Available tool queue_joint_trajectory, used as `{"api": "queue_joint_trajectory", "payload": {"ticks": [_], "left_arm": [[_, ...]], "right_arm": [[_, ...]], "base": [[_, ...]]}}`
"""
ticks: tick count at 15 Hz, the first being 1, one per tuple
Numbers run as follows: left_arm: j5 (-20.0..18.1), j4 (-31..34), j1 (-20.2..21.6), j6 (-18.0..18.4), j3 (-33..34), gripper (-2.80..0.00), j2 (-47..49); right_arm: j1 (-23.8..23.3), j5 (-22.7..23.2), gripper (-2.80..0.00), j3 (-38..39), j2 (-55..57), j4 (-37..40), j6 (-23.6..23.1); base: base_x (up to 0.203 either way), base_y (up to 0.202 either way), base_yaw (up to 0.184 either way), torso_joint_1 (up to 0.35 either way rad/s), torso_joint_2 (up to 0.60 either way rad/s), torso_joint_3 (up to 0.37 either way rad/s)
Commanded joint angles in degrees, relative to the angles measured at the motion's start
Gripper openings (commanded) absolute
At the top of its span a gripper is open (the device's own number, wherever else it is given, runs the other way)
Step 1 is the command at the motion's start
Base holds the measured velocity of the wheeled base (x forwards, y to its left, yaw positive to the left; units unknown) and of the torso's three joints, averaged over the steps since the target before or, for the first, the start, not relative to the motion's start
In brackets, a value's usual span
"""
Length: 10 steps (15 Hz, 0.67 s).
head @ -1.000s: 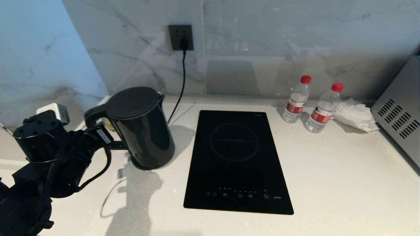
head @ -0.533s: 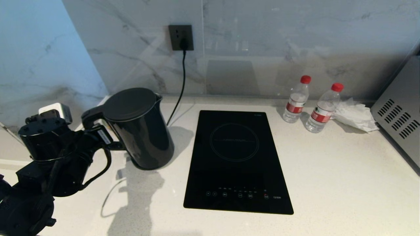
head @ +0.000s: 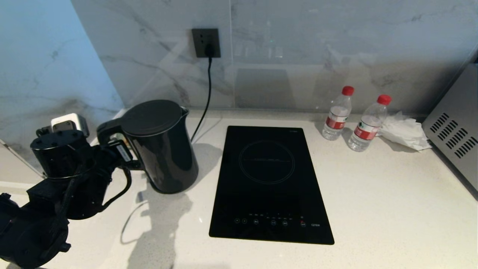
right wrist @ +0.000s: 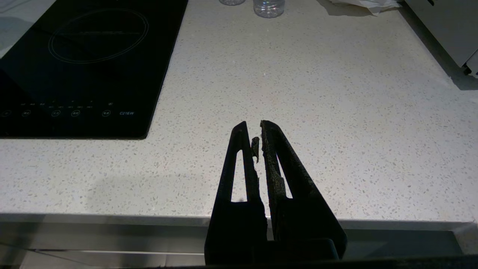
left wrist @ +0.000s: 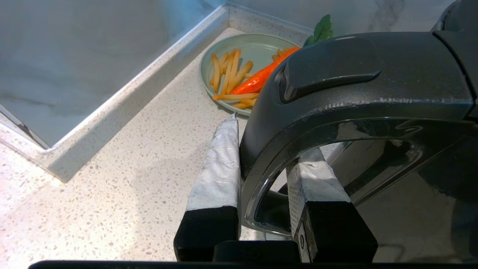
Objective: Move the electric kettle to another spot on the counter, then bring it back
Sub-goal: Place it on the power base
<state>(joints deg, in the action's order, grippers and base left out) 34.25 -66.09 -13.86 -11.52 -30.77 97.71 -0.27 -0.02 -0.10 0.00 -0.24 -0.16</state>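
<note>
electric kettle (head: pixel 158 144) handle between left pincer (left wrist: pixel 261 164) fingers

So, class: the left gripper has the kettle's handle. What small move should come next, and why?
Probably a gentle lift. The left gripper is shut on the electric kettle by its handle, the kettle looks to stand on the counter, and open worktop lies nearby.

The scene is evenly and fairly brightly lit. A soft shadow is cast to the right by the tall glossy black electric kettle (head: pixel 160 145) onto the off-white speckled stone counter (head: pixel 392 209), and pale reflections are carried on the kettle's side. The marble wall (head: pixel 298 45) is marked by faint glassy reflections. In the left wrist view, highlights are seen along the kettle's handle (left wrist: pixel 336 104). In the right wrist view, the dark gripper fingers (right wrist: pixel 239 168) are rendered almost as silhouettes.
</note>
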Motion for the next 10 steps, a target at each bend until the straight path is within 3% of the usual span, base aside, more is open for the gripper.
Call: {"api": "queue_joint_trajectory", "payload": {"ticks": [1,10], "left_arm": [[0.8,1.9,-0.8,-0.1,-2.3,-2.80,0.2],[1.2,3.1,1.4,-0.2,-5.1,-2.80,3.7]], "right_arm": [[0.0,0.0,-2.80,0.0,0.0,0.0,0.0],[0.0,0.0,-2.80,0.0,0.0,0.0,0.0]], "base": [[0.000,0.000,0.000,0.000,0.00,0.000],[0.000,0.000,0.000,0.000,0.00,0.000]]}}
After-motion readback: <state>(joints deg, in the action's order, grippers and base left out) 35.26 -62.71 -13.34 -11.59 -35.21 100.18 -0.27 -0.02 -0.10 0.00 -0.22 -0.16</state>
